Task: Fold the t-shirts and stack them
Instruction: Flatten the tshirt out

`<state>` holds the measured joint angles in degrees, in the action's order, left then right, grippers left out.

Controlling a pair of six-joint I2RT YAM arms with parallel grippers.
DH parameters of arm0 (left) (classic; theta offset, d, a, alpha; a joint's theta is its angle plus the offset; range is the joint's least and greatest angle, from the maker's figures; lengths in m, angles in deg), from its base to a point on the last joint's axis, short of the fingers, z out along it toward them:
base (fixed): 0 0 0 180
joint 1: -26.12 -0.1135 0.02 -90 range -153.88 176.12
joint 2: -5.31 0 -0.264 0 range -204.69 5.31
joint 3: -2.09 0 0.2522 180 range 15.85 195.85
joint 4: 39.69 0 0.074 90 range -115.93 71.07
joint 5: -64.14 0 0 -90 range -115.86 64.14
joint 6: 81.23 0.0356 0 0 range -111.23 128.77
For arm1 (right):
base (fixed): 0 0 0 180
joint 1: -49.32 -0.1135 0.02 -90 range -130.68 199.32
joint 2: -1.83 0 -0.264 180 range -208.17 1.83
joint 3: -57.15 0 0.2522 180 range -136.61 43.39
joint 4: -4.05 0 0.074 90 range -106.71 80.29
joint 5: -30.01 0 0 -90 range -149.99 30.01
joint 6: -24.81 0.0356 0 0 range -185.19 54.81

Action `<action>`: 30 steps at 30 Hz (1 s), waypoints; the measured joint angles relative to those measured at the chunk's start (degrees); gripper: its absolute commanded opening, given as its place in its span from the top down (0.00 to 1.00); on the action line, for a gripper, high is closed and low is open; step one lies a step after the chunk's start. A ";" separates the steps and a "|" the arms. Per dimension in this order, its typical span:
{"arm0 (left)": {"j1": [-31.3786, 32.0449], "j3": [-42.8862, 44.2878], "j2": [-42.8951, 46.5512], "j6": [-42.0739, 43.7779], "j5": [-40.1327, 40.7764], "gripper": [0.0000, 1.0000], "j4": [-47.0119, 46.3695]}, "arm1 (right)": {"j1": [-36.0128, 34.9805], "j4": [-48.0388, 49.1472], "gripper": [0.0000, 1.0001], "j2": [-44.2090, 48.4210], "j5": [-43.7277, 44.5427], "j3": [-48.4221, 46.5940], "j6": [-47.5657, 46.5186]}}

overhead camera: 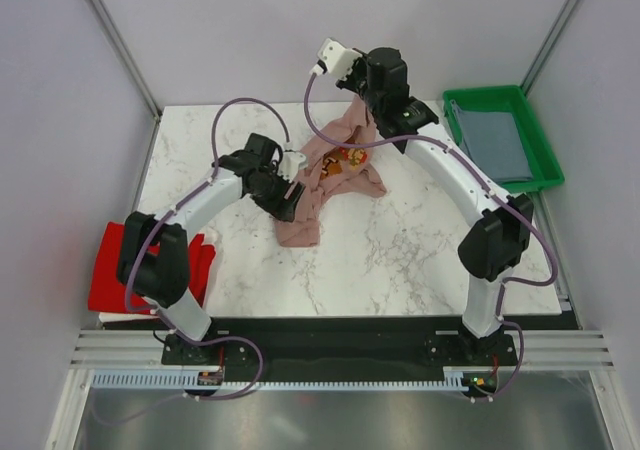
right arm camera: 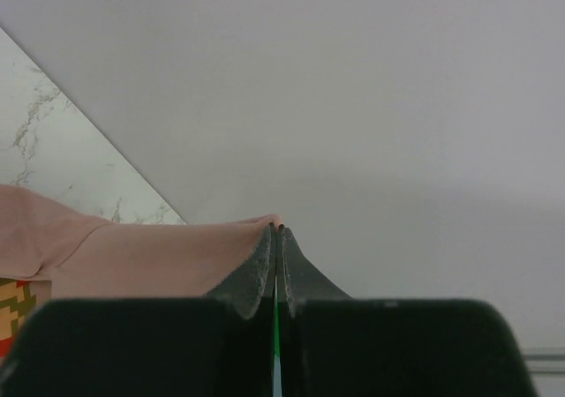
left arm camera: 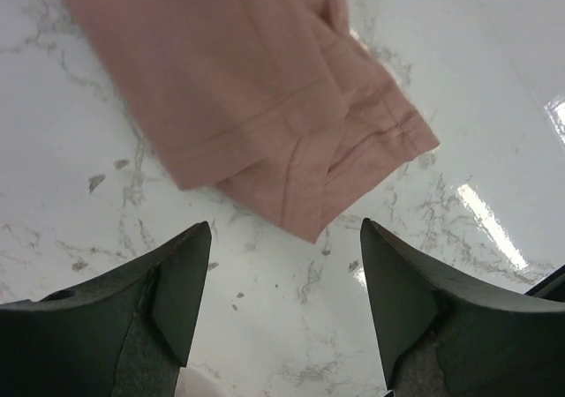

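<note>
The red tee (overhead camera: 115, 275) lies folded at the desk's (overhead camera: 400, 260) left edge. The left tool (left arm camera: 285, 227) hangs wide, holding nothing, just above a hem corner of the pink tee (overhead camera: 305, 225) mid-desk. The right tool (right arm camera: 276, 229) is pinched on that tee's cloth, raised near the far edge. Best, I judge: drop the left tool squarely, catch 1 corner through all layers, then pull taut.
</note>
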<state>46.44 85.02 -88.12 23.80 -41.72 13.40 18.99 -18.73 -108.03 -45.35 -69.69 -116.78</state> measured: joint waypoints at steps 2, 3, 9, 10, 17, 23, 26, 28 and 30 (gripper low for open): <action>2.89 3.08 -2.36 -0.02 0.85 0.27 -0.15 | -0.04 -0.04 1.00 0.94 0.00 0.92 0.31; 3.80 4.13 -3.15 -0.02 1.07 0.28 -0.20 | 0.02 -0.07 1.00 1.29 0.02 1.20 0.46; 7.91 10.21 -9.25 -0.02 4.74 0.34 1.01 | 0.98 -0.09 1.00 2.73 -0.09 2.71 1.46; 8.48 11.10 -10.45 0.00 5.68 0.34 1.31 | 1.18 -0.09 1.00 2.86 -0.20 2.91 1.55; 11.21 12.48 -13.53 0.09 10.58 0.37 2.75 | 2.54 -0.13 1.00 3.30 -0.81 4.28 2.58; 13.05 13.05 -14.01 0.68 12.66 0.40 3.69 | 3.43 -0.15 1.00 3.41 -1.07 4.94 3.50; 13.35 13.40 -14.71 0.94 12.79 0.41 4.09 | 3.63 -0.15 1.00 3.43 -1.18 4.94 3.85; 13.49 13.68 -15.45 0.96 12.79 0.41 4.17 | 3.67 -0.15 1.00 3.43 -1.25 4.94 3.89; 13.53 13.84 -16.26 1.01 12.79 0.42 4.31 | 3.74 -0.15 1.00 3.43 -1.27 4.94 3.98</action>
<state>59.97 98.86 -104.38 24.81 -28.93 17.70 22.73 -18.88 -104.60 -46.62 -64.75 -112.80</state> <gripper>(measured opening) 0.589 0.007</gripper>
